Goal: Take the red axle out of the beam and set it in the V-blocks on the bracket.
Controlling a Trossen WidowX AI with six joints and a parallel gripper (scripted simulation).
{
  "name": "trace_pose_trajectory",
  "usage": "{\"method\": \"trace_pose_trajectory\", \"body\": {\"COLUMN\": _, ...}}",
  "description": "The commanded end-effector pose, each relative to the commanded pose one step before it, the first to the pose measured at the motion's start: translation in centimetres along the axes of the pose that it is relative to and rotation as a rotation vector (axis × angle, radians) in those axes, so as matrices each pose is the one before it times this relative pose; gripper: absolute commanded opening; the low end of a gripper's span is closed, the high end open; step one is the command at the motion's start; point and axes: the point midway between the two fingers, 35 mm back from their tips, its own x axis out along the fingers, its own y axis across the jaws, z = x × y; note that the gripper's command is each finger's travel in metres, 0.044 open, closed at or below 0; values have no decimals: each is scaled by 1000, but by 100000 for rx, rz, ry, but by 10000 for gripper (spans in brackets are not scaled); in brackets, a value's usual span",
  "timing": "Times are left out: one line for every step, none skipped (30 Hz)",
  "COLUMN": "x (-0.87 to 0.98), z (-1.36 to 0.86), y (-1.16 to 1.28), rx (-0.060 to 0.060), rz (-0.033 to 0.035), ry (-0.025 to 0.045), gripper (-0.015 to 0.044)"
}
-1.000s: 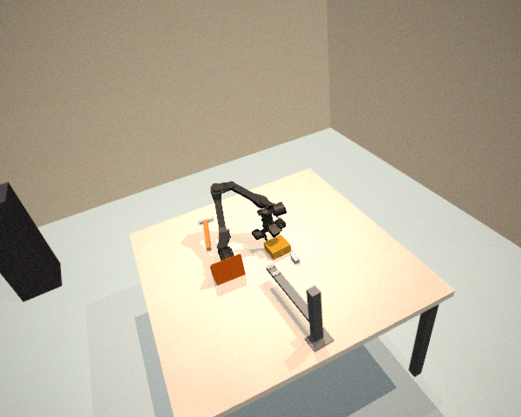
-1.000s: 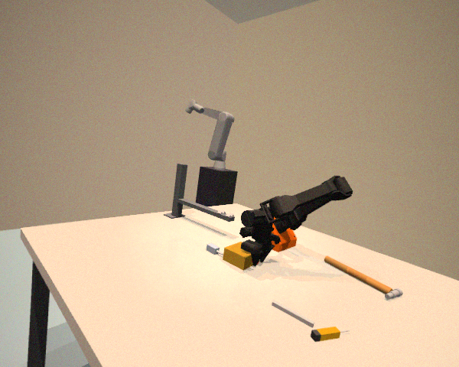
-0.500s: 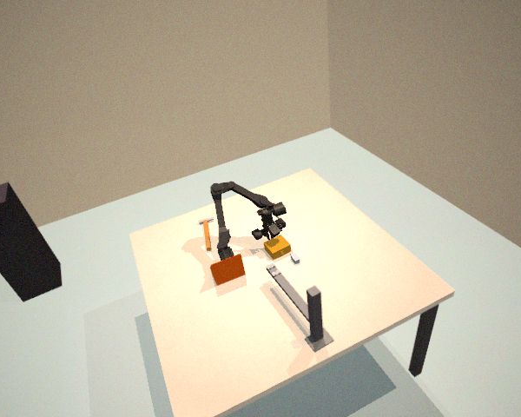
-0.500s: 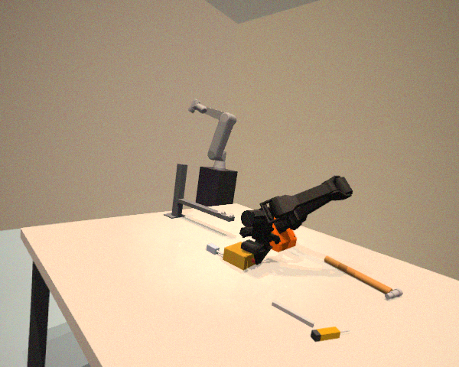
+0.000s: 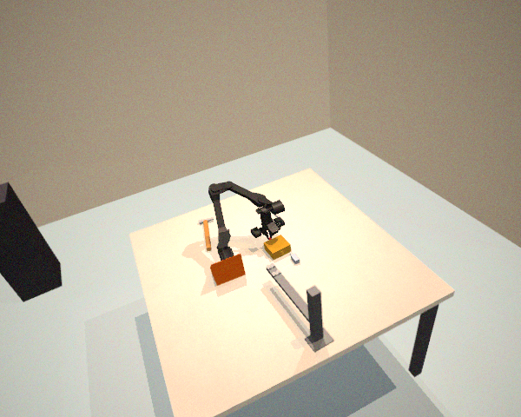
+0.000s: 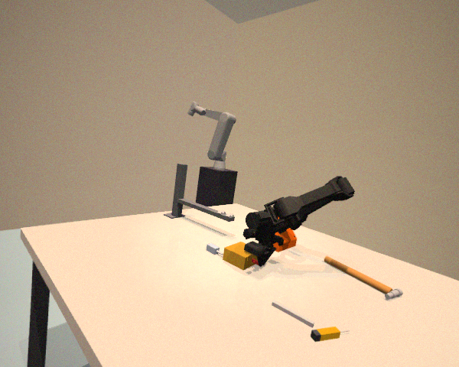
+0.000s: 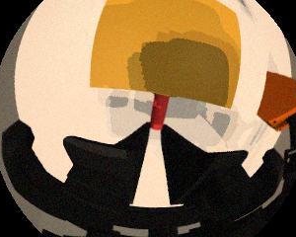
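The beam, a yellow block (image 5: 277,247) (image 6: 237,255) (image 7: 123,49), lies on the table. The red axle (image 6: 255,261) (image 7: 159,111) sticks out of its side facing the gripper; the rest is hidden inside. My gripper (image 5: 269,237) (image 6: 259,261) (image 7: 155,126) is shut on the axle's protruding end, with the fingertips close to the beam's side. The grey bracket (image 5: 314,314) (image 6: 179,189) stands apart, a post with a long horizontal arm. Small V-blocks (image 5: 273,269) (image 6: 226,214) sit at the free end of that arm and look empty.
A small grey-blue block (image 5: 294,258) (image 6: 213,248) lies beyond the beam. An orange block (image 5: 227,269) (image 6: 287,240) stands near my arm's base. A hammer (image 5: 207,235) (image 6: 358,274), a grey bar (image 6: 292,314) and a yellow-handled tool (image 6: 327,333) lie on the table.
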Motion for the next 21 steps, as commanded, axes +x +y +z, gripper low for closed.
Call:
{"method": "trace_pose_trajectory", "body": {"x": 30, "z": -747, "y": 136, "rx": -650, "rz": 86, "ry": 97, "gripper": 0}}
{"method": "trace_pose_trajectory", "body": {"x": 0, "z": -154, "y": 10, "rx": 7, "rz": -3, "ry": -6, "gripper": 0}}
{"method": "trace_pose_trajectory", "body": {"x": 0, "z": -155, "y": 9, "rx": 7, "rz": -3, "ry": -5, "gripper": 0}}
{"method": "trace_pose_trajectory", "body": {"x": 0, "z": -155, "y": 8, "rx": 7, "rz": -3, "ry": -3, "gripper": 0}}
{"method": "trace_pose_trajectory", "body": {"x": 0, "z": -155, "y": 7, "rx": 7, "rz": -2, "ry": -2, "gripper": 0}}
{"method": "trace_pose_trajectory", "body": {"x": 0, "z": -156, "y": 6, "rx": 7, "rz": -2, "ry": 0, "gripper": 0}}
{"method": "trace_pose_trajectory", "body": {"x": 0, "z": -156, "y": 5, "rx": 7, "rz": -2, "ry": 1, "gripper": 0}}
{"method": "trace_pose_trajectory", "body": {"x": 0, "z": -156, "y": 4, "rx": 7, "rz": -2, "ry": 3, "gripper": 0}}
{"method": "trace_pose_trajectory", "body": {"x": 0, "z": -157, "y": 3, "rx": 7, "rz": -1, "ry": 4, "gripper": 0}}
{"method": "trace_pose_trajectory", "body": {"x": 0, "z": -157, "y": 2, "rx": 7, "rz": -1, "ry": 6, "gripper": 0}}
{"method": "trace_pose_trajectory", "body": {"x": 1, "z": -157, "y": 1, "rx": 7, "rz": -1, "ry": 7, "gripper": 0}}
{"method": "trace_pose_trajectory", "body": {"x": 0, "z": -157, "y": 1, "rx": 7, "rz": -1, "ry": 9, "gripper": 0}}
{"method": "trace_pose_trajectory", "body": {"x": 1, "z": -158, "y": -1, "rx": 7, "rz": 0, "ry": 11, "gripper": 0}}
{"method": "trace_pose_trajectory", "body": {"x": 0, "z": -158, "y": -1, "rx": 7, "rz": 0, "ry": 12, "gripper": 0}}
{"method": "trace_pose_trajectory", "body": {"x": 1, "z": -158, "y": -2, "rx": 7, "rz": 0, "ry": 14, "gripper": 0}}
{"method": "trace_pose_trajectory", "body": {"x": 1, "z": -159, "y": -3, "rx": 7, "rz": 0, "ry": 15, "gripper": 0}}
{"method": "trace_pose_trajectory", "body": {"x": 0, "z": -159, "y": -4, "rx": 7, "rz": 0, "ry": 17, "gripper": 0}}
{"method": "trace_pose_trajectory", "body": {"x": 1, "z": -159, "y": -5, "rx": 7, "rz": 0, "ry": 18, "gripper": 0}}
{"method": "trace_pose_trajectory", "body": {"x": 1, "z": -159, "y": -6, "rx": 8, "rz": 0, "ry": 20, "gripper": 0}}
{"method": "trace_pose_trajectory", "body": {"x": 0, "z": -160, "y": -7, "rx": 8, "rz": 1, "ry": 22, "gripper": 0}}
{"method": "trace_pose_trajectory", "body": {"x": 0, "z": -160, "y": -9, "rx": 8, "rz": 1, "ry": 23, "gripper": 0}}
